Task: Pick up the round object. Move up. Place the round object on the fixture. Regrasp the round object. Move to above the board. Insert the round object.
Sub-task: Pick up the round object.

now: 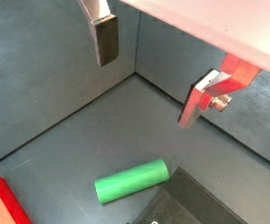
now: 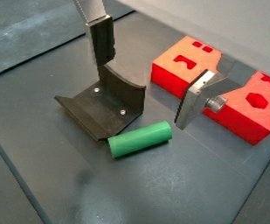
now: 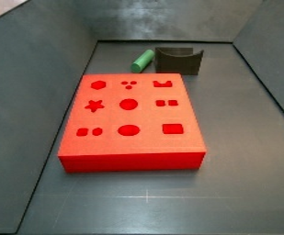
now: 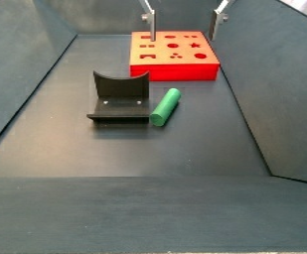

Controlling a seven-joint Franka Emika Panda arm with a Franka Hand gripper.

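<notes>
The round object (image 4: 165, 105), a smooth green cylinder, lies flat on the dark floor right beside the fixture (image 4: 120, 96); both side views show it, as the peg (image 3: 143, 61) next to the dark block (image 3: 178, 59). The red board (image 3: 131, 119) with shaped recesses sits apart from them. My gripper (image 4: 185, 12) hangs high over the green cylinder, open, with nothing between its fingers (image 2: 102, 39). Both wrist views look down on the green cylinder (image 2: 141, 139) (image 1: 131, 181), the fixture (image 2: 106, 101) and the board (image 2: 218, 83) below the gripper (image 2: 148, 74) (image 1: 155, 74).
Grey walls (image 4: 50, 30) enclose the dark floor on all sides, sloping up from it. The board stands near the wall (image 3: 58, 55) on one side. Bare floor (image 4: 142, 169) stretches in front of the fixture.
</notes>
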